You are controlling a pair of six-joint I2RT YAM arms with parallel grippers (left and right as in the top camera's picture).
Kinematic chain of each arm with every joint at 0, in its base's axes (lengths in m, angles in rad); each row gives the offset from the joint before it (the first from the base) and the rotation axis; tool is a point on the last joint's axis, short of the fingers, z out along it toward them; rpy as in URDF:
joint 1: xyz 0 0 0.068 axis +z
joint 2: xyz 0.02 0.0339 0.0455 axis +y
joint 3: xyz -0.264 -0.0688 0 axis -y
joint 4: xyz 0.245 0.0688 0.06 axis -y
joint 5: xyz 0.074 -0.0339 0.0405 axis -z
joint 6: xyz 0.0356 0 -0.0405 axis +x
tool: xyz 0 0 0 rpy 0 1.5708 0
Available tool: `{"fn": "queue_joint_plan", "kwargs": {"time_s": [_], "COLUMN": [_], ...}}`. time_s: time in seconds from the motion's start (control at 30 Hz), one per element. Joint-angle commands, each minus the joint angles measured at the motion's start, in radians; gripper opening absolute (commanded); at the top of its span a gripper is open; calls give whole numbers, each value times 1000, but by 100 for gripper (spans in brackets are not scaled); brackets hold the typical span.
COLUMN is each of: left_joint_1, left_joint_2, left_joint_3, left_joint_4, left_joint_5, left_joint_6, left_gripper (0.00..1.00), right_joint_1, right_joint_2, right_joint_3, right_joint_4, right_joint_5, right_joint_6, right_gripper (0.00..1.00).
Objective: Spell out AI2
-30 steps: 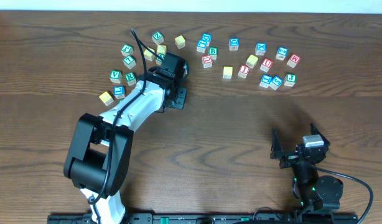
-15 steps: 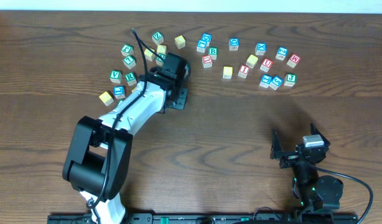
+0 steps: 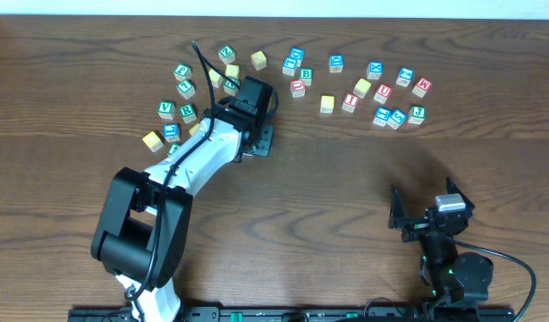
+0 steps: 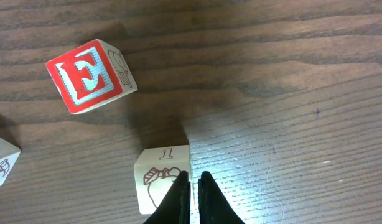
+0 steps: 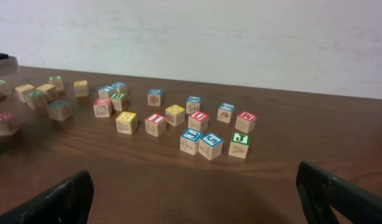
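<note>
My left gripper (image 4: 194, 198) is shut with nothing between its fingers, its tips low over the right edge of a pale cube (image 4: 161, 179) that shows an apple drawing and a "1". A red "E" cube (image 4: 86, 76) lies beyond it to the left. From overhead the left gripper (image 3: 257, 112) hides that pale cube. No face with a red A shows. The red "I" cube (image 3: 350, 102) (image 5: 155, 124) sits in the right cluster. A blue cube (image 3: 397, 116) (image 5: 211, 144) there seems to read "2". My right gripper (image 3: 426, 219) (image 5: 196, 198) is open and empty near the front.
Letter cubes are scattered along the far side of the wooden table (image 3: 346, 179): a left cluster around the green ones (image 3: 178, 98), and a right cluster with the red U (image 3: 383, 91), red W (image 3: 423, 87) and green J (image 3: 418, 113).
The left wrist has shifted a little to the right over the table. The right arm and the cubes in view have not moved.
</note>
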Motion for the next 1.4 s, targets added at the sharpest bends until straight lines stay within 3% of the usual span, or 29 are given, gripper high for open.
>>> {"fn": "queue_joint_plan", "kwargs": {"time_s": [0.0,0.9,1.37], "left_joint_1": [2,2,2], "left_joint_2": [-5,42,59], "left_joint_3": [-11,-12,-12], "left_joint_4": [2,-6,-32], "left_joint_5": [-9,-20,109], "left_joint_6": [-13,-31,38], "left_gripper": [7,7,7], "right_joint_1": [4,4,4], "right_joint_2": [0,0,0], "right_joint_3": [-4,-4,-4], "right_joint_4": [0,0,0], "right_joint_5": [8,8,8], "right_joint_6": [-6,-6,-6], "right_gripper": [99,99,99]}}
